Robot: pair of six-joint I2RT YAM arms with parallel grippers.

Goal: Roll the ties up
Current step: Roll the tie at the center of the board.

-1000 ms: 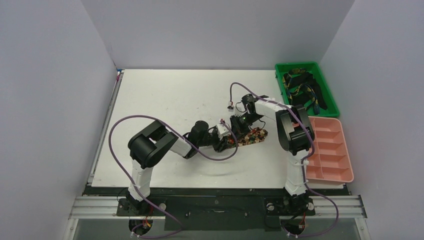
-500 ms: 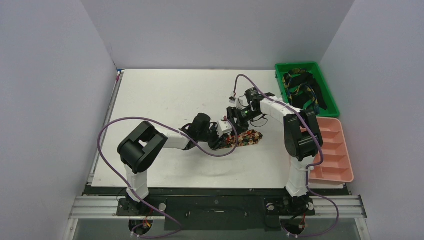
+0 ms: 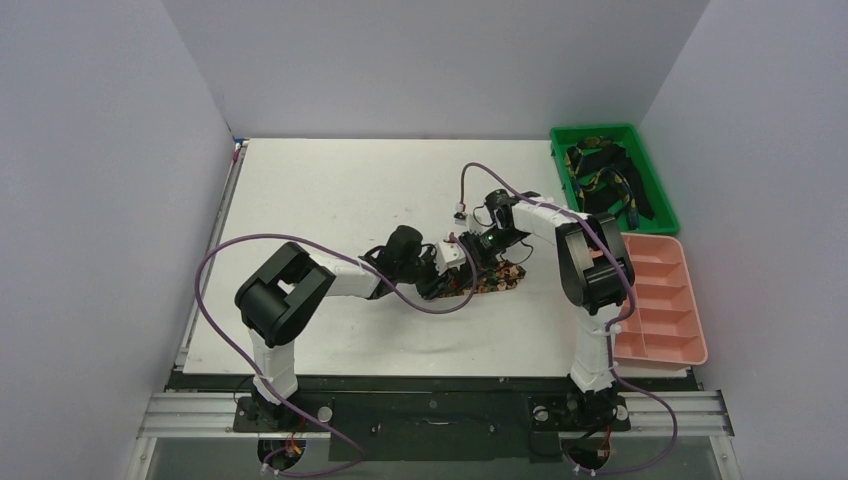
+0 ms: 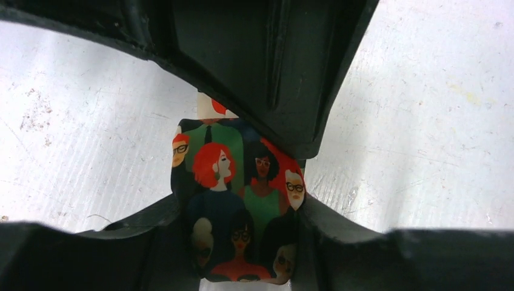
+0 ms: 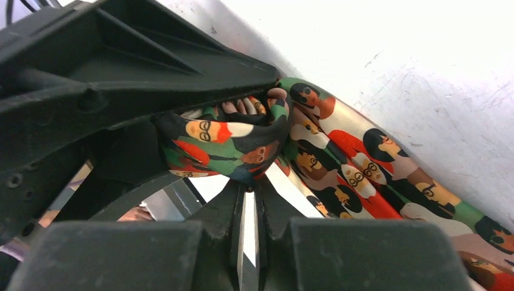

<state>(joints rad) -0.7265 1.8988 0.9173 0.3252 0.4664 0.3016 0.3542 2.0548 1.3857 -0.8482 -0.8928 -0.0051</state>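
Two arms meet over the middle of your bench (image 3: 330, 190), both at the printed tie (image 3: 497, 277). Your left jaws are partly open around it. In the left wrist view, a wad of cloth printed with faces, red hair and glasses fills the gap between the two black fingers (image 4: 388, 260), with bare bench on either side.

Your right jaws are together, with only a sliver of light between them in the right wrist view. Their tips sit right at a curled fold (image 5: 227, 142) of the tie, and you cannot tell whether any cloth is nipped there. The fold is tucked under a black moulded part at the upper left of that view. From the fold, the rest of the tie runs flat on the bench toward the lower right.

Off at the bench's far right corner, a green bin (image 3: 597, 129) holds several dark ties (image 3: 605, 180) in a loose heap. A pink tray (image 3: 655, 349) with compartments lies just nearer you than the bin, beside the right arm.
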